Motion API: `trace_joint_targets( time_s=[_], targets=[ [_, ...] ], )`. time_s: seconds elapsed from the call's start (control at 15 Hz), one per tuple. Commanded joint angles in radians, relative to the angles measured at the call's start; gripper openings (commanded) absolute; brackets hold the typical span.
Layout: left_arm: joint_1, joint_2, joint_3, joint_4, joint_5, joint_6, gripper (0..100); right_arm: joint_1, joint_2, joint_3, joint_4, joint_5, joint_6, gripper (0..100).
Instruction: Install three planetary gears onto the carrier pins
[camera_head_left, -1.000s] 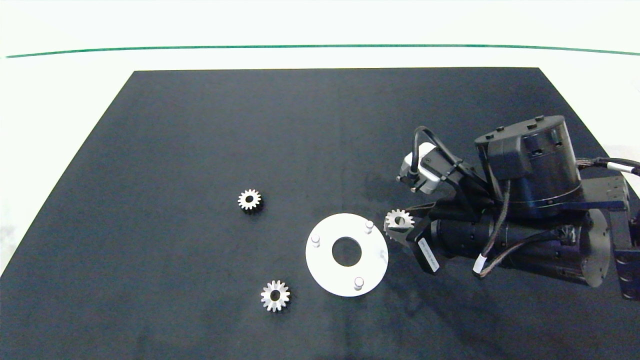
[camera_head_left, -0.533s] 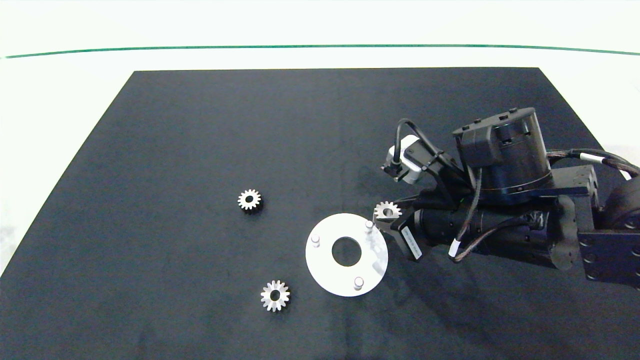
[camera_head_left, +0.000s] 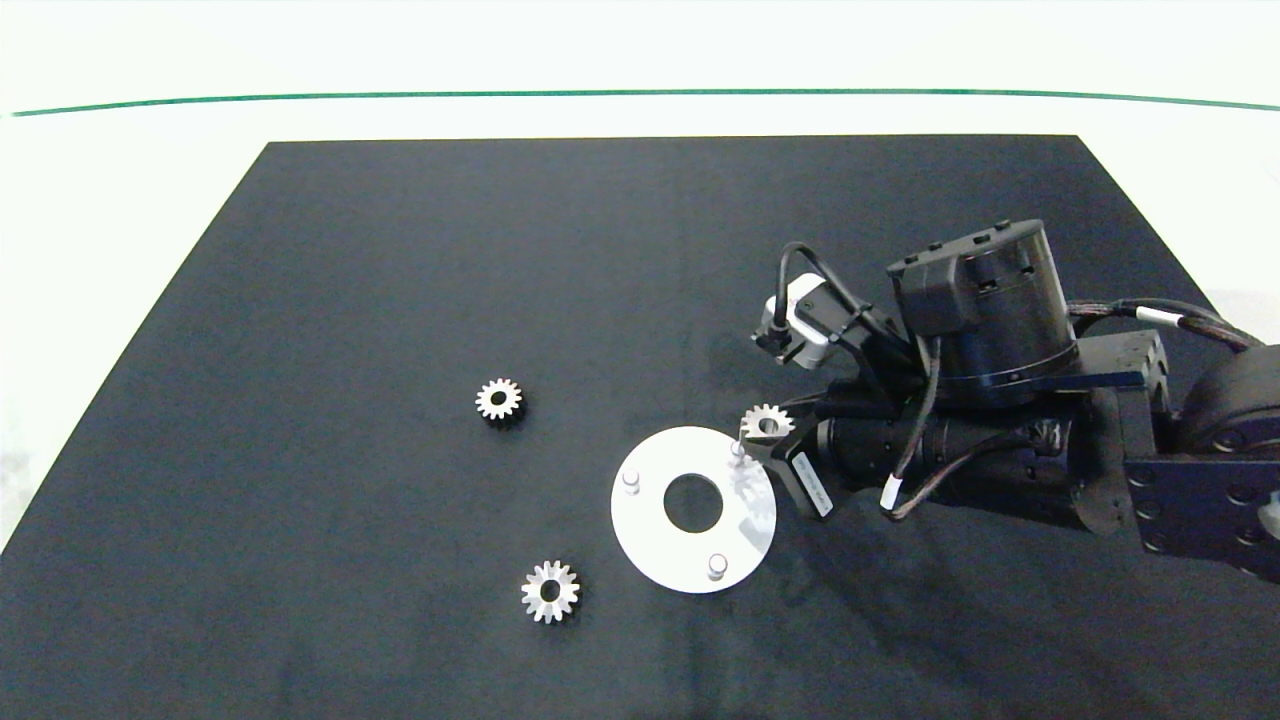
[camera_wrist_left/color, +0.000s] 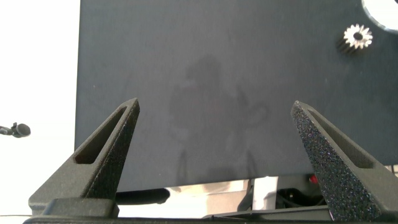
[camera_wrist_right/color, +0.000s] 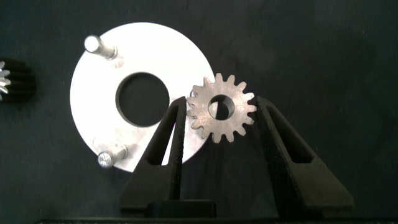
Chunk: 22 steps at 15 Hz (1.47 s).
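Metal gear (camera_wrist_right/color: 221, 116) | pinched by right gripper (camera_wrist_right/color: 222, 118) | over white disc (camera_wrist_right/color: 93, 87) rim

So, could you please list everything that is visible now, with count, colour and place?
planetary gears: three, silvery-grey; one held above the disc's rim, two lying on the mat, one far-left of the disc, one near-left.
white disc: one, white, large centre hole, flat on the mat.
carrier pins: three, whitish, upright on the disc, all bare.
mat: one, black, covering the table.
table: white, with a green line at the far side.
right gripper: jaws shut on a gear, over the disc's right edge.
left gripper: jaws open, empty, over the mat's left edge.
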Motion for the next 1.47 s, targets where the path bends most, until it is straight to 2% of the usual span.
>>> trace_joint_targets(
  time_s=[0.07, 1.47],
  targets=[
    [0.0, 0.003, -0.009, 0.004, 0.001, 0.0, 100, 0.004, 0.013, -0.018, 0.0, -0.001, -0.002, 4],
    [0.0, 0.005, -0.029, 0.004, 0.001, 0.002, 100, 0.015, 0.047, -0.03, -0.003, 0.002, 0.004, 4]
  ],
)
